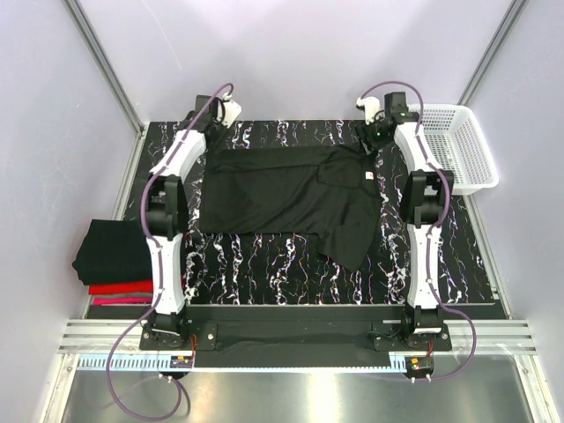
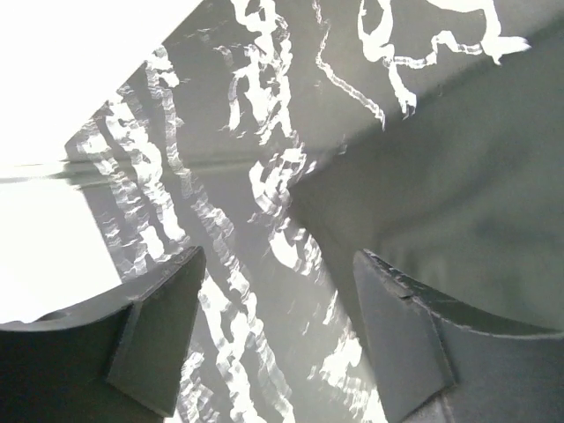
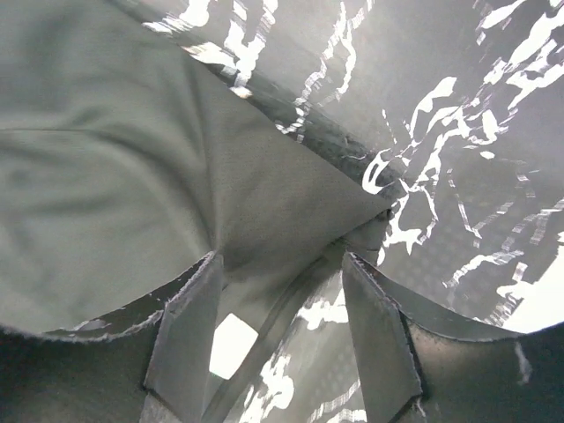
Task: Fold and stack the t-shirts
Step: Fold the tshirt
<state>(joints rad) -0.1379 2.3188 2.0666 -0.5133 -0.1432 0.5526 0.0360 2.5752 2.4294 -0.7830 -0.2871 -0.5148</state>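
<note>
Top external view has one black t-shirt (image 1: 282, 194) spread flat in the far half of the counter (image 1: 291, 273). It lies sideways, with its white neck label (image 1: 368, 179) toward the right, and one sleeve trails toward the near right. A stack of folded shirts (image 1: 115, 256), black over red over pink, sits on the counter's left edge, a little apart from the spread one. The left gripper (image 1: 227, 110) hangs at the shirt's far-left corner. Its wrist view shows the jaws apart with only bare marbled surface between them and the cloth edge just beside the right jaw. The right gripper (image 1: 377, 119) is at the far-right corner, also open. Its wrist view shows a pointed flap of cloth lying just ahead and a strip of hem running between the jaws, not pinched. The shirt looks light, thin and limp, so it will likely sag and drag rather than hold any shape, and a single layer could slip from a shallow pinch. The two far corners, or a hem where the cloth is doubled, seem the soundest places to take hold. The counter is dark, glossy and veined with white, so the black cloth is hard to pick out against it, though it should slide easily. A white mesh basket (image 1: 458, 145) stands at the far right. Pale lilac walls (image 1: 300, 44) close in three sides, and a metal rail (image 1: 291, 339) runs along the near edge.
</note>
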